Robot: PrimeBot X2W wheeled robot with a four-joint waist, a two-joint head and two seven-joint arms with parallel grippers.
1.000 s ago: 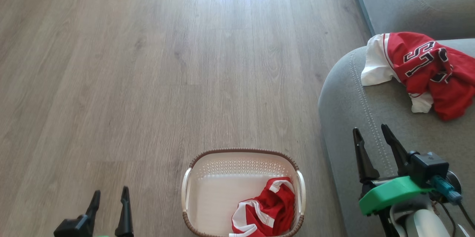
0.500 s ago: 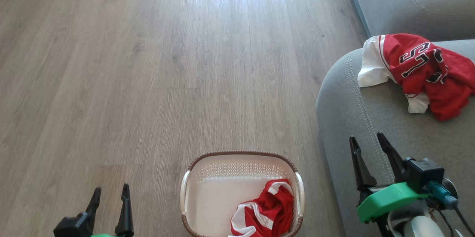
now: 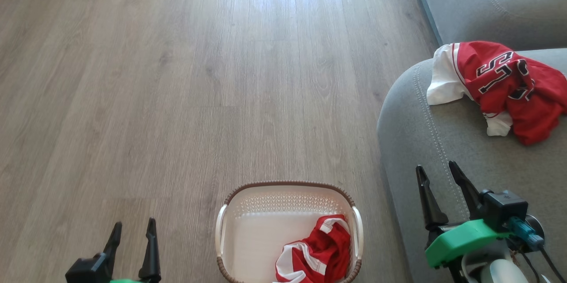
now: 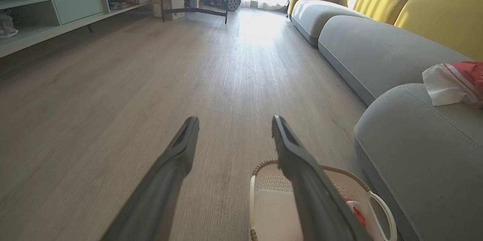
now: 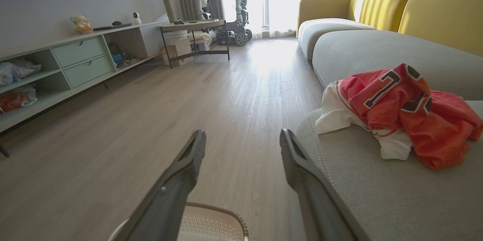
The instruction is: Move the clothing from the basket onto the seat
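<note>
Drawing back a touch from the jersey [image 3: 505, 83] lying on the seat [image 3: 425, 132], the right tool [image 3: 434, 165] hangs empty, jaws spread. The left tool [image 3: 133, 223] is likewise spread and empty. The shorts [image 3: 316, 254] sit in the basket [image 3: 288, 183] on the floor [image 3: 177, 97], so I'd judge half the job is left.

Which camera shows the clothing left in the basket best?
Head view: the red shorts lie in plain sight in the basket's near right corner. Left wrist view catches a red sliver behind the left tool; right wrist view catches the basket's far rim.
</note>
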